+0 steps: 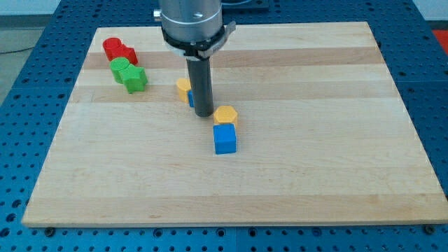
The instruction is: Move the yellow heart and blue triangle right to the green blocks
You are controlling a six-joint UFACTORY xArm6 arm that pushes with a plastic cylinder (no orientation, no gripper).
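**Yellow heart at the rod, partway to the greens**

Camera view: the yellow heart [183, 89] sits just left of the rod, with a sliver of the blue triangle [190, 99] showing beside it, mostly hidden. My tip [203, 114] rests on the board [336, 161], touching or nearly touching them; it grasps nothing. The green blocks [128, 74] lie further left, below the red blocks [117, 50]. A yellow hexagon [225, 115] and blue cube [225, 138] sit lower right of the tip.

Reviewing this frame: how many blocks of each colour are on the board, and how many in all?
Red: 2, red blocks at the view's top left.
Green: 2, green blocks just below them.
Yellow: 2, the yellow heart and a yellow hexagon.
Blue: 2, the blue triangle, mostly hidden behind my tip, and a blue cube.
Total: 8.
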